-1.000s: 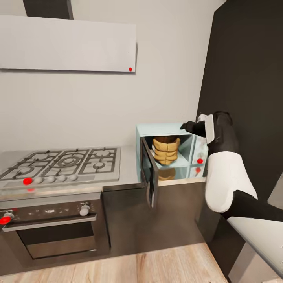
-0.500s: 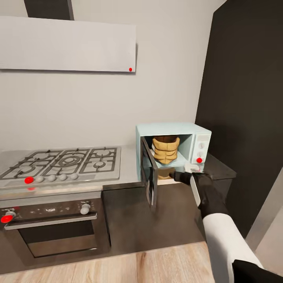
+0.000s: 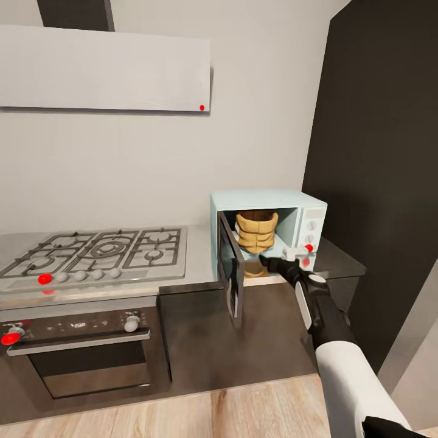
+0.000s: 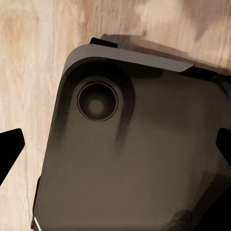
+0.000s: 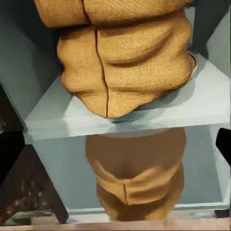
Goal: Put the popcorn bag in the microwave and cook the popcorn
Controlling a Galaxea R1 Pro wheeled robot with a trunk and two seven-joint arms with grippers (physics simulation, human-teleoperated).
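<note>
The pale blue microwave [image 3: 304,207] stands on the countertop [image 3: 199,252] with its dark glass door [image 3: 231,277] swung open toward me. Inside it the tan-brown popcorn bag [image 3: 257,231] stands upright on the microwave's floor. The right wrist view shows the wrinkled popcorn bag [image 5: 125,62] close up, with its reflection beneath it. My right gripper [image 3: 269,262] is open and empty just in front of the microwave's opening, below the bag and apart from it. My left gripper [image 4: 115,144] is open and empty, above my own dark base.
A grey gas hob [image 3: 97,252] lies left of the microwave, over a black oven [image 3: 79,347]. A tall dark panel [image 3: 383,152] rises at the right. A pale wall cabinet [image 3: 103,67] hangs above, and wooden floor [image 3: 243,407] runs below.
My right arm swung down from beside the microwave's top to below its front, and has since lifted and reached in toward the opening. The bag and door have stayed put.
</note>
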